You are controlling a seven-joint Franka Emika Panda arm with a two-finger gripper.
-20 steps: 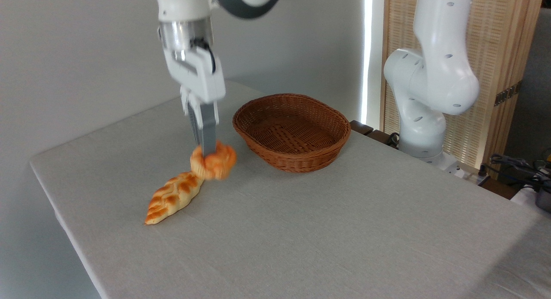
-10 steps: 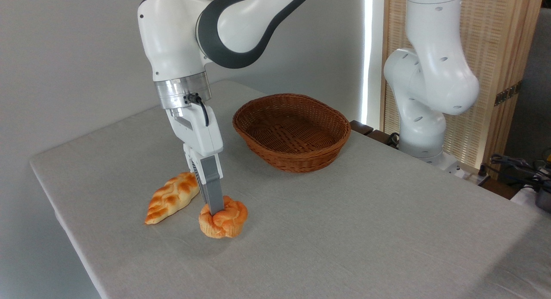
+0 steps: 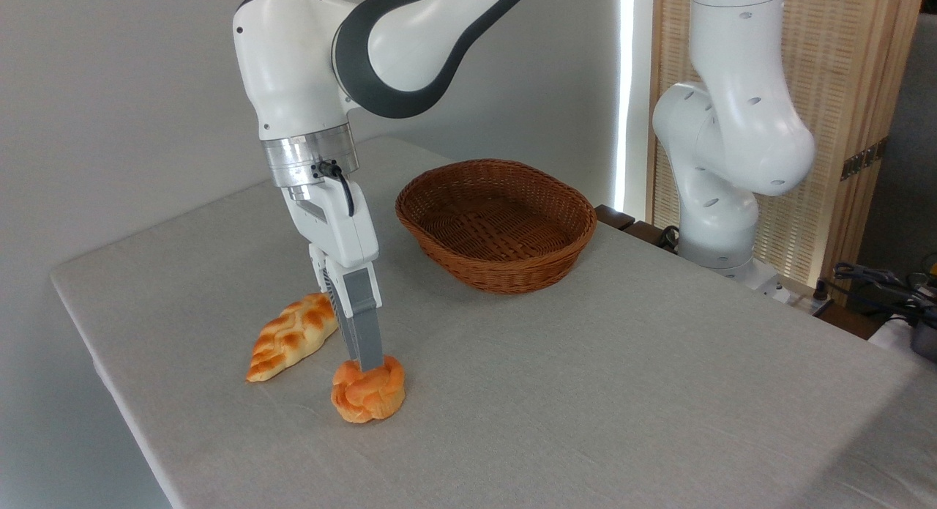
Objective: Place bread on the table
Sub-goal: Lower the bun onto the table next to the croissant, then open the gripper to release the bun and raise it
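The bread (image 3: 367, 392), a small round orange-golden bun with a knotted top, rests on the light grey table (image 3: 585, 392) near its front left edge. My gripper (image 3: 366, 364) points down onto the top of the bun. Its grey fingers (image 3: 362, 318) reach into the knot and are partly open. The far finger is mostly hidden behind the near one.
A longer, paler braided loaf (image 3: 293, 337) lies just left of the bun. A brown wicker basket (image 3: 496, 223) stands behind and to the right with nothing visible in it. The arm's white base (image 3: 725, 165) rises at the table's far right edge.
My gripper came down and forward with the bun, from above the loaf's tip to the tabletop. In the last half second the bun settled slightly left and lower.
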